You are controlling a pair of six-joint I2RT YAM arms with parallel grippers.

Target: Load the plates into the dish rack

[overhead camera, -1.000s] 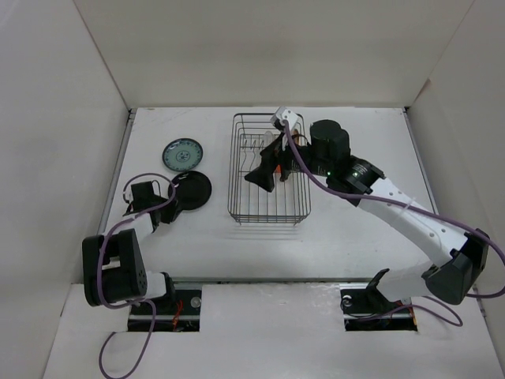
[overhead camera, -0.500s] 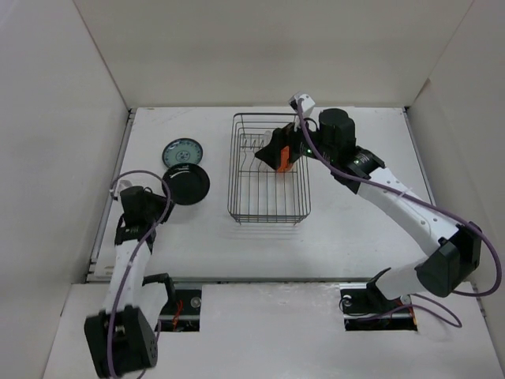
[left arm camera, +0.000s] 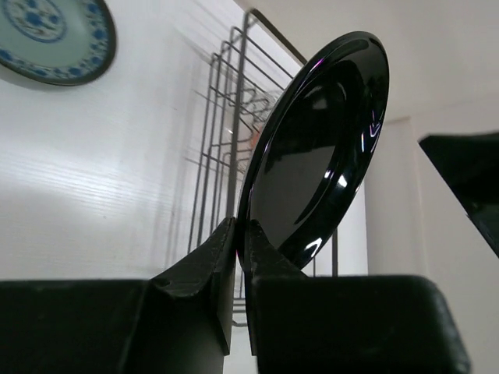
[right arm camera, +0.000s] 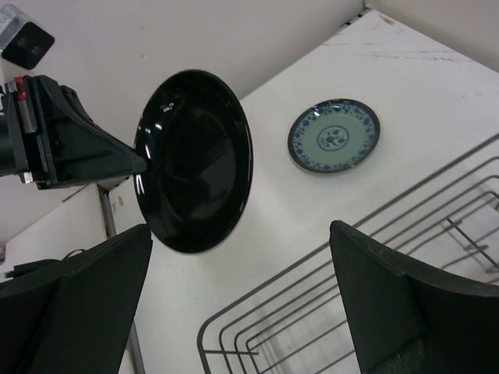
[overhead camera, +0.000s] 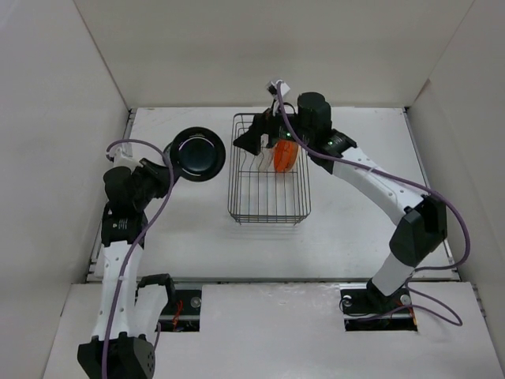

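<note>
Pinching black plate (left arm camera: 320,156), teal plate (left arm camera: 51,35) cropped

Both the left arm (overhead camera: 117,267) and right arm (overhead camera: 371,180) have white links, black joints and a looping purple cable (overhead camera: 126,143).

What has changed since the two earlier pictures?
The left pincer lifted the black plate off the table and carried it toward the far side, held by its rim. The right pincer moved away from the orange plate, which stands in the dish rack, and is open. The rack and teal plate stayed put.
</note>
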